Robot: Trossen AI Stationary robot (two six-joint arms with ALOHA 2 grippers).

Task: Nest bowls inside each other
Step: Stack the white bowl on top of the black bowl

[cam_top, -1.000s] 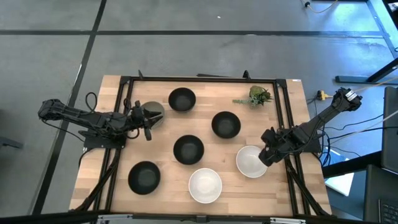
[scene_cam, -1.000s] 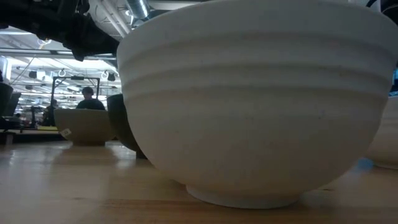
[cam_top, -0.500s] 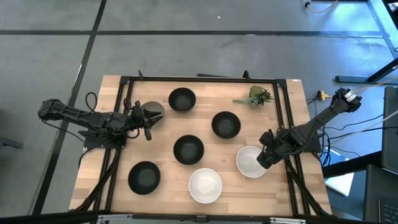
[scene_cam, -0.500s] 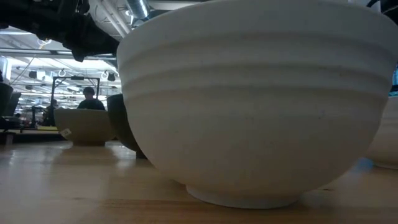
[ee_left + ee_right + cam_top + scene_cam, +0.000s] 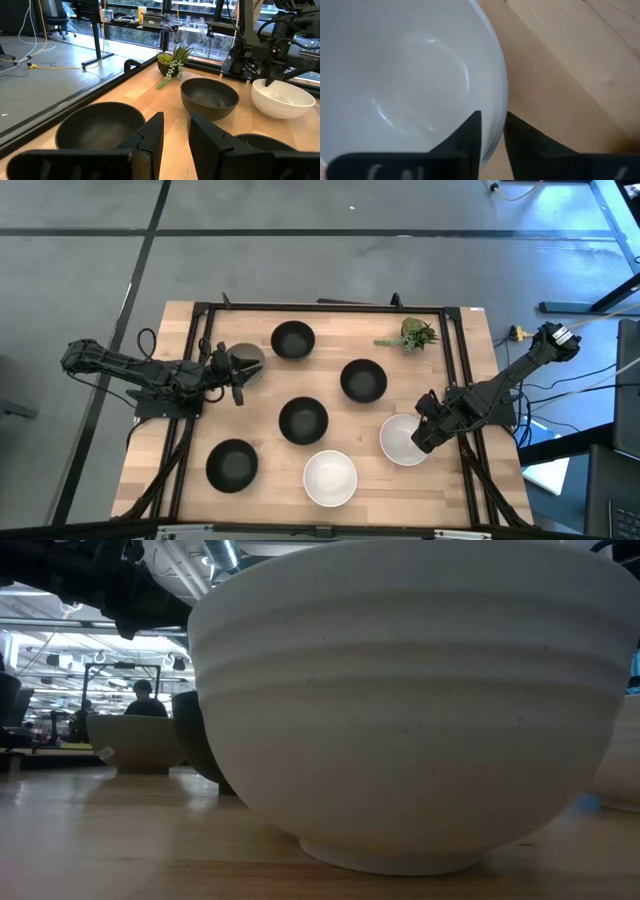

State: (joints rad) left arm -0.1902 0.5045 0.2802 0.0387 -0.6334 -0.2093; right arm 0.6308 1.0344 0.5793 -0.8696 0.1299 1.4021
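Rim between the fingers, that was the relation that mattered: your right claw [image 5: 424, 435] sat at the outer edge of the white bowl [image 5: 401, 439], and in the right wrist view the bowl's wall ran straight into the narrow gap, one finger inside the bowl, one outside over the bare counter [image 5: 570, 65]. The fingers looked pinched onto that rim, though you could not be sure from these views how firmly. The bowl itself rested on the counter near the right front, with the second white bowl [image 5: 329, 478] just beside it toward the front centre. A round bowl has no long axis to line up, so the bite point on the rim was the whole story. Judging by the layout, the second white bowl was the nearest nest target, lying inward from your claw, across the held bowl.

Your left claw [image 5: 237, 375] waited at the far left, beside the grey-green bowl [image 5: 248, 358], its fingers spread a little and holding nothing in the left wrist view. Four black bowls, one at the back [image 5: 293, 339], stood apart, none yet nested.
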